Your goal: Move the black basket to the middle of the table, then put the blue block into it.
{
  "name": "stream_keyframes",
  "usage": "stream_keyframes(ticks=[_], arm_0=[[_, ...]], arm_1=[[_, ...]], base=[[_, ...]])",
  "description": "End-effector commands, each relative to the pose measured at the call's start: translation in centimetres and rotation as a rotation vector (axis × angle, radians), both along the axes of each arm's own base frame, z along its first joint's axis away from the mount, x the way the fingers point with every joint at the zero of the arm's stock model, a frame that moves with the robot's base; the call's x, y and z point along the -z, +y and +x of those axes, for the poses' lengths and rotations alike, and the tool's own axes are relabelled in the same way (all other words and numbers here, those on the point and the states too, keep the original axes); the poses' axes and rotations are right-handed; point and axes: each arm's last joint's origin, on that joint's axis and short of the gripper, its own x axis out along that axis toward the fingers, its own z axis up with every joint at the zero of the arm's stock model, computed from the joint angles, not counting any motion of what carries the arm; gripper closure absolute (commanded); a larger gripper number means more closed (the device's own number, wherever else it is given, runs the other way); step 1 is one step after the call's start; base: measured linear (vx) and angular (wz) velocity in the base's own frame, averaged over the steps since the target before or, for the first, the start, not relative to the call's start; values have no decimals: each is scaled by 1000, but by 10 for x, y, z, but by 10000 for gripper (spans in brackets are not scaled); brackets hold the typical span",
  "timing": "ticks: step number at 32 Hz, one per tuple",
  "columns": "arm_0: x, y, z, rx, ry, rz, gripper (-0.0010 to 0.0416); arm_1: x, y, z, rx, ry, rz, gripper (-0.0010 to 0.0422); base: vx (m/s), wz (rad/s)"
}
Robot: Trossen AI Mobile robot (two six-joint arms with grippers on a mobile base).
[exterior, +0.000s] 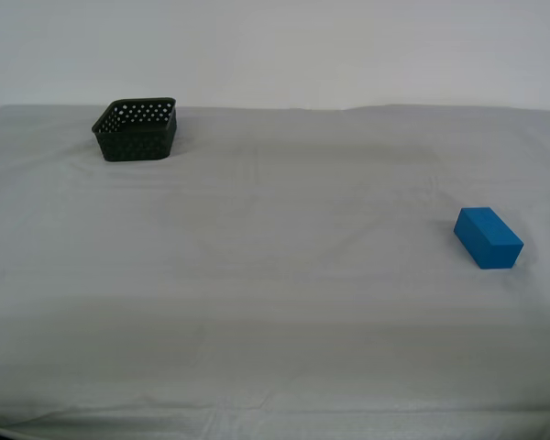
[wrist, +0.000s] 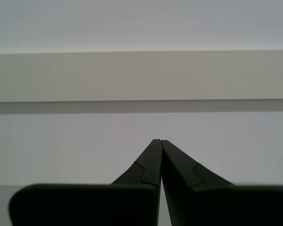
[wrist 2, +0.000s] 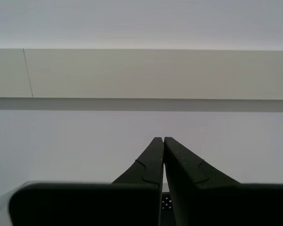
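The black basket (exterior: 136,128) stands upright and empty at the far side of the table (exterior: 275,275), toward the exterior view's left. The blue block (exterior: 488,236) lies on the cloth at the exterior view's right, far from the basket. Neither arm shows in the exterior view. My first gripper (wrist: 157,141) is shut and empty, pointing at a plain wall. My second gripper (wrist 2: 160,139) is shut and empty too, also facing the wall. The second wrist view shows a bit of the basket; neither shows the block.
The white-grey cloth is slightly wrinkled and runs to the table's near edge (exterior: 275,412). A plain pale wall (exterior: 275,46) stands behind the table.
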Motion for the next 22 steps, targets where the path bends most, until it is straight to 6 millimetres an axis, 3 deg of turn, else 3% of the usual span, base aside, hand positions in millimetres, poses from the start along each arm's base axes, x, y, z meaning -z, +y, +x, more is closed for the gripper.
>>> stream_keyframes(ticks=[1,22], arm_0=[[-1,0,0,0,-4,6,405],[0,0,0,-3,4,24,406]], arm_1=[[0,0,0,0,0,-3,412],[7,1,5,-40,131,-23,412]], base=[[0,0],[0,0]])
